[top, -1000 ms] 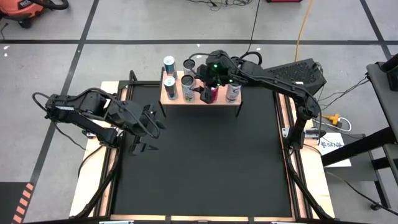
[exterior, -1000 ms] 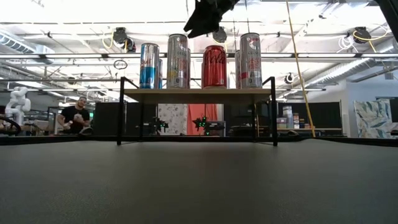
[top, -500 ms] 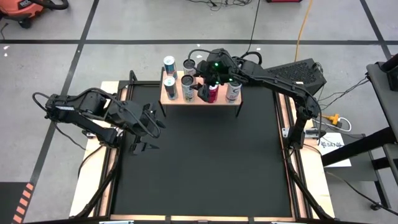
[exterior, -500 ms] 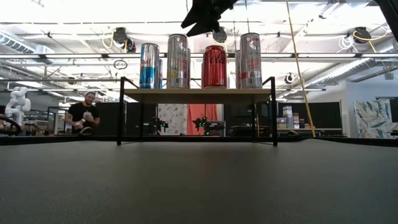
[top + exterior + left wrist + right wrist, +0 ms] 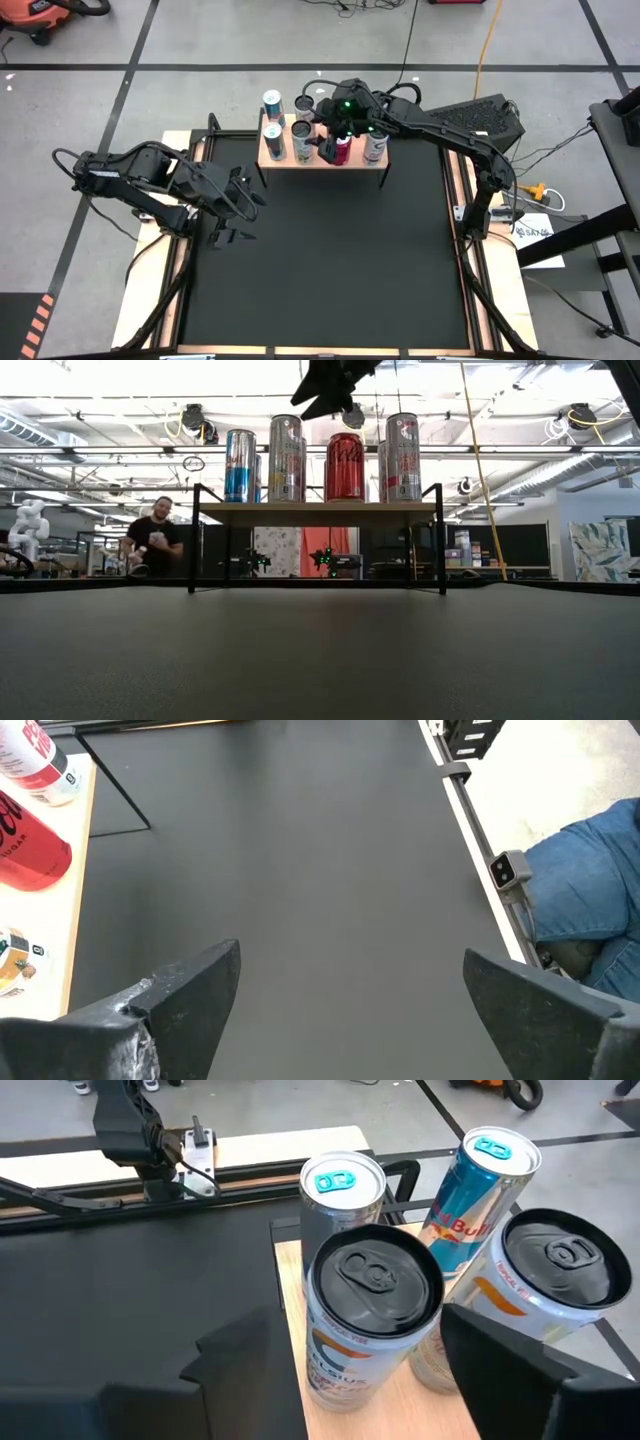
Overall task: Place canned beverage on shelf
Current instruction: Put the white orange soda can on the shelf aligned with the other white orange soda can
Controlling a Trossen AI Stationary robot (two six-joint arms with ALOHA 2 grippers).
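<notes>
Right pincer (image 5: 322,392) spread, empty, above shelf (image 5: 318,512), partly cropped, left pincer (image 5: 232,208) spread, idle

The robot has 2 dark arms. The right arm (image 5: 440,125) is black with loose black cables and a small green light. The left arm (image 5: 150,178) is black, with 2 flat pointed fingers (image 5: 190,995).

Black mat (image 5: 330,260) covers the table; light wooden strips (image 5: 152,290) run along its left and right edges. Grey floor with black tape lines (image 5: 130,80). Beyond the far edge, a person in a dark shirt (image 5: 155,540) stands in the room.
</notes>
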